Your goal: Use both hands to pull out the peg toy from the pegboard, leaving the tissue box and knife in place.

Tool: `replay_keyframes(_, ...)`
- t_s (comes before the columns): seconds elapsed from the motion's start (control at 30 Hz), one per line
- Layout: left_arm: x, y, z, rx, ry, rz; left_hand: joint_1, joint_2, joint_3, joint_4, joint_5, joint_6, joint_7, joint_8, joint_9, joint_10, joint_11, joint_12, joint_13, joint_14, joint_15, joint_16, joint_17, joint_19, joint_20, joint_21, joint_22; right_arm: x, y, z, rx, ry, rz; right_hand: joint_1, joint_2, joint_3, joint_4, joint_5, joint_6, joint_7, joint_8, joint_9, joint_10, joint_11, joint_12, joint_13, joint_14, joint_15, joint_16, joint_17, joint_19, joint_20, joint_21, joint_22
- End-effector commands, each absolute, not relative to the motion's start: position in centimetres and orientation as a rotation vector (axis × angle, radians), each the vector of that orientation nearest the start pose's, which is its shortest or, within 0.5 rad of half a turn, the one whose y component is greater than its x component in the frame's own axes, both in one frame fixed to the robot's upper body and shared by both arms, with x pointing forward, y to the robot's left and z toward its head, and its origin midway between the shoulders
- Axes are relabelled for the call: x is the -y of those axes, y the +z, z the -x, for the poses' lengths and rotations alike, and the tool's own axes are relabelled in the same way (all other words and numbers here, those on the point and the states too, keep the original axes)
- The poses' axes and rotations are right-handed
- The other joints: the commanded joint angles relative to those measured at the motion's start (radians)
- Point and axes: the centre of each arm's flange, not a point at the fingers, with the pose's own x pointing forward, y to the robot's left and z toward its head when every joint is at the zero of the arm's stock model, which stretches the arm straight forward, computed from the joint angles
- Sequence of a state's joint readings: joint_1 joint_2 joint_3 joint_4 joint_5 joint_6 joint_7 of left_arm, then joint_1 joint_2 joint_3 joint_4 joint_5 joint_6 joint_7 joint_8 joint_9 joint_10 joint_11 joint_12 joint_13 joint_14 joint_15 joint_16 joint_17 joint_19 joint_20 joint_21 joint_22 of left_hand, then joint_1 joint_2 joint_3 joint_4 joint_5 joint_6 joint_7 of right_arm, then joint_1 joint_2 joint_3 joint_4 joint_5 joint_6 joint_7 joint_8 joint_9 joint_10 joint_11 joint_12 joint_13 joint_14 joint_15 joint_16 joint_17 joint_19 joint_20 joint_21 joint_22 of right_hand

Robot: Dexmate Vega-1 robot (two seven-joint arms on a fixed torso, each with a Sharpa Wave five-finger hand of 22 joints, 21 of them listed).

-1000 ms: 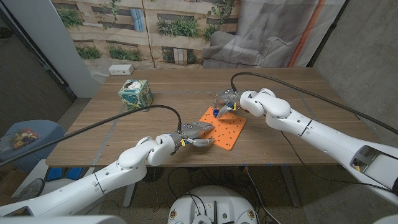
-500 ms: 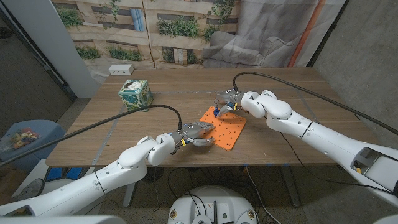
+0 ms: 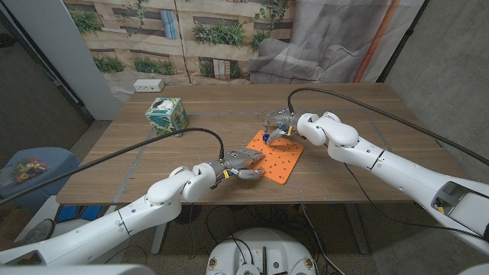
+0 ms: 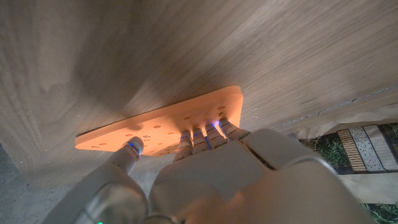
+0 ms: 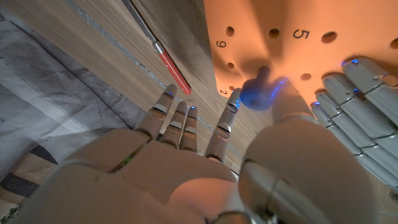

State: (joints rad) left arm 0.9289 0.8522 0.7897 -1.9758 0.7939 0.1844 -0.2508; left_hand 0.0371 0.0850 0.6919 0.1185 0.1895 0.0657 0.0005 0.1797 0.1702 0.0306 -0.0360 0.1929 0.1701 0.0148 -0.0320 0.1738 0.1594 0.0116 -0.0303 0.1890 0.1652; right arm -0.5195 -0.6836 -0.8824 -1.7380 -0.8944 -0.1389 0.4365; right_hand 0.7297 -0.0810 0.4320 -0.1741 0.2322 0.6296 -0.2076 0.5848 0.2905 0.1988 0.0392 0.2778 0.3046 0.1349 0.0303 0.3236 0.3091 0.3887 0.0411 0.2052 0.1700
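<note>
The flat orange plastic pegboard with numbered holes [image 3: 276,156] is lying on the wooden table [image 3: 206,137] near its front edge, between the two arms. The small blue round-headed peg toy [image 5: 260,93] is standing in a hole near the board's far corner, its shaft upright in the board.

The left hand [image 3: 243,163] is pressing on the near-left edge of the pegboard; in the left wrist view its fingertips [image 4: 211,129] are lying on the board's surface with nothing held between them, and the fingers are close together.

The right hand [image 3: 276,124] is reaching in over the far corner. In the right wrist view the thumb and one finger are closing on the peg's blue head, so the hand appears to be pinching it; the remaining fingers are spread over the table beyond the board.

The governing relation is as follows: the peg's long axis is running straight up out of the board, directly under the right hand, while the left hand is bearing down on the opposite side. The extraction therefore calls for a pull along that axis, upward.

The green patterned tissue box [image 3: 167,116] is standing well apart at the far left. The red-handled knife [image 5: 163,52] is lying just beyond the board's far edge, close to the right hand's spread fingers.
</note>
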Motion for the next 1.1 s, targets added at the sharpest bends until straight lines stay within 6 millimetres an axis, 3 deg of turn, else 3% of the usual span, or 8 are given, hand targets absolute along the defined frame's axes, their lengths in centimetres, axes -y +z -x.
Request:
replay_keyframes(0.03, -13.1, -13.1, -54.2, 0.496, -0.454, -1.745, 0.011, 0.089, 0.009, 0.0, 0.0, 0.037, 0.018, 0.007, 0.003, 0.047, 0.008, 0.004, 0.004, 0.039, 0.001, 0.005, 0.006, 0.021, -0.105, 0.004, 0.003, 10.8, 1.3, -61.1, 0.554, 0.273, 1.921, 0.017, 0.009, 0.009, -0.001, -0.006, 0.018, -0.006, 0.013, 0.005, 0.012, -0.006, 0.008, 0.002, 0.012, -0.007, 0.008, 0.006, 0.014, -0.005, 0.004, 0.002)
replay_keyframes(1.1, -13.1, -13.1, -54.3, 0.487, -0.454, -1.745, 0.02, 0.087, 0.026, -0.017, -0.002, 0.052, 0.02, 0.006, 0.003, 0.061, 0.01, 0.004, 0.004, 0.053, 0.001, 0.004, 0.005, 0.033, -0.103, 0.004, 0.003, 11.9, 1.3, -61.0, 0.559, 0.265, 1.821, 0.097, 0.029, 0.023, 0.002, -0.014, 0.153, -0.013, 0.093, 0.025, 0.068, -0.051, 0.012, -0.003, 0.049, -0.057, 0.027, 0.015, 0.062, -0.028, 0.004, 0.001)
